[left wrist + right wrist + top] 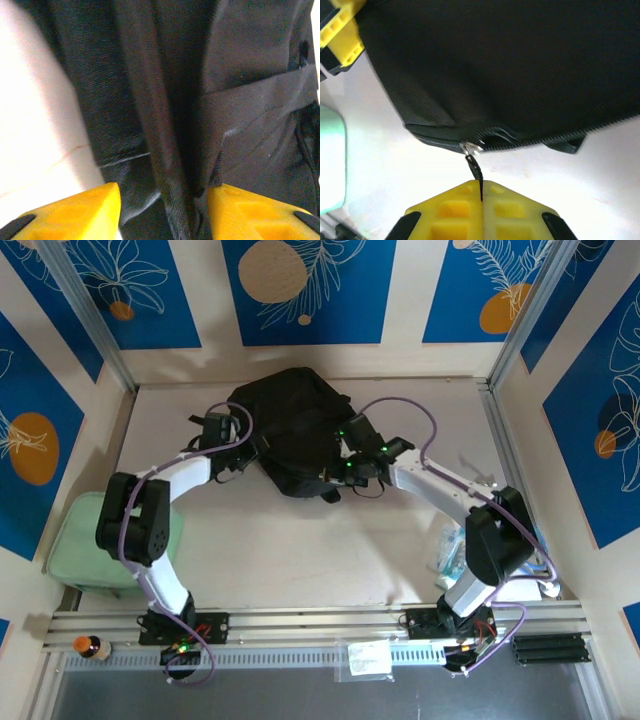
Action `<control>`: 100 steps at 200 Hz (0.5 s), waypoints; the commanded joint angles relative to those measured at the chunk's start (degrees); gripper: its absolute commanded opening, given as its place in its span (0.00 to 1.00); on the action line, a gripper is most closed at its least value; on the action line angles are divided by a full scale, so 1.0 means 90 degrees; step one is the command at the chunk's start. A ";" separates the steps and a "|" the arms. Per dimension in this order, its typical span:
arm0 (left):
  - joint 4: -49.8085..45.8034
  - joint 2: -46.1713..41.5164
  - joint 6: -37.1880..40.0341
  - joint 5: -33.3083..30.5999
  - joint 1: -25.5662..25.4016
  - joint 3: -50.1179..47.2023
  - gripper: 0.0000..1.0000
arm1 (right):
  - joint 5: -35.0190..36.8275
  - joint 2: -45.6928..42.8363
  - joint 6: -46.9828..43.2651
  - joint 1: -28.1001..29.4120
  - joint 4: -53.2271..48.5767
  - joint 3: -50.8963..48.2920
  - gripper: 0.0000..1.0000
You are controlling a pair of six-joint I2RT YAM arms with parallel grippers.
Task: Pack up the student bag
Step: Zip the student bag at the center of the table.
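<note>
The student bag [290, 420] is a black fabric backpack lying at the far middle of the table. My left gripper [238, 460] is at its left side. In the left wrist view its yellow fingers [85, 210] stand apart, and my left gripper [162, 192] is open around a loose fold of the bag's cloth [170, 150]. My right gripper [340, 470] is at the bag's near right edge. In the right wrist view my right gripper [481, 192] is shut on the black zip pull cord [476, 170] that hangs from the silver slider [470, 148]. The zip beside the slider gapes a little.
A mint-green plastic tray [120, 540] lies at the near left under the left arm, and its corner [330, 160] shows in the right wrist view. Clear plastic packets [445, 550] lie near the right arm's base. A small orange-capped bottle [90, 645] stands on the front rail.
</note>
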 commanded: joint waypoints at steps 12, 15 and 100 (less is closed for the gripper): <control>-0.0936 -0.1145 0.0201 -0.0322 0.0155 -0.0445 0.60 | -0.0913 0.0742 -0.0618 0.0507 0.0264 0.1042 0.00; -0.0987 -0.1227 0.0176 -0.0308 0.0151 -0.0505 0.61 | -0.0960 0.0817 -0.0637 0.0538 0.0285 0.1128 0.00; 0.0724 -0.2320 -0.2236 0.1082 0.0059 -0.2189 0.70 | -0.1561 0.1804 -0.0693 0.0927 0.0543 0.2383 0.00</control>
